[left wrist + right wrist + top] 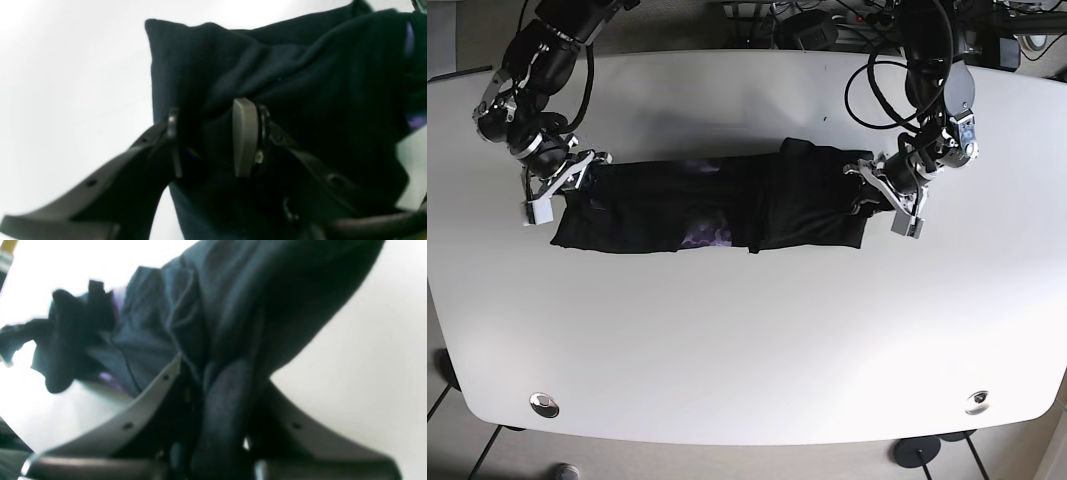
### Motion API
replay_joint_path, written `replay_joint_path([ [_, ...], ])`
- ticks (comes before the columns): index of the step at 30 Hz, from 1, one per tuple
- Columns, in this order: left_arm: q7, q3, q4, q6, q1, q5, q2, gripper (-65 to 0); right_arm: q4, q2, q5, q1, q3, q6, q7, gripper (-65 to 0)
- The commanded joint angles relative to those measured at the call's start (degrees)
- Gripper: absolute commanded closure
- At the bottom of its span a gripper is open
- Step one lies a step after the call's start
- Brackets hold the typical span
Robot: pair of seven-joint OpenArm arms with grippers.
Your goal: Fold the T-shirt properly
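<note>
The dark navy cotton T-shirt (712, 205) lies as a long band across the middle of the white rectangular desk (747, 340), a little above the frame's centre in the base view. Its long axis runs left to right, with a purple print showing near the lower middle of the band. One end reaches toward the left of the frame, the other toward the right, and each end is taken by an arm.

In the left wrist view the left claw (208, 140) is clenched on a bunched fold of the fabric, cloth filling the gap between its grey pads. In the right wrist view the right claw (213, 413) appears likewise clamped on a thick roll of cloth, though blur makes the contact hard to confirm.

Holding both ends at once probably serves to keep the band taut and straight, so that the next fold can be made evenly along or across that long axis without the cloth sagging.
</note>
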Motion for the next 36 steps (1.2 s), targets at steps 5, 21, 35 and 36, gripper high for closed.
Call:
replay_joint_path([
  [5, 0.10, 0.10, 0.44, 0.54, -0.60, 0.75, 3.31, -18.2, 11.35, -1.88, 1.19, -1.59, -6.55, -0.05, -1.44, -1.9],
  [21, 0.19, 2.56, 0.53, 6.43, -0.25, 0.48, 4.37, -18.3, -6.76, -6.27, 0.58, 1.57, -41.01, -5.55, 17.90, -1.9],
  [35, -0.16, 2.21, 4.93, 6.43, -0.60, -4.79, 4.02, -18.1, -21.52, -4.16, 0.49, 8.61, -49.09, -14.95, 27.13, -26.2],
  [36, -0.16, 1.68, 5.89, 6.43, -0.60, -6.99, 3.84, -17.9, -21.52, -4.16, 0.58, 8.61, -49.09, -14.95, 27.13, -27.6],
])
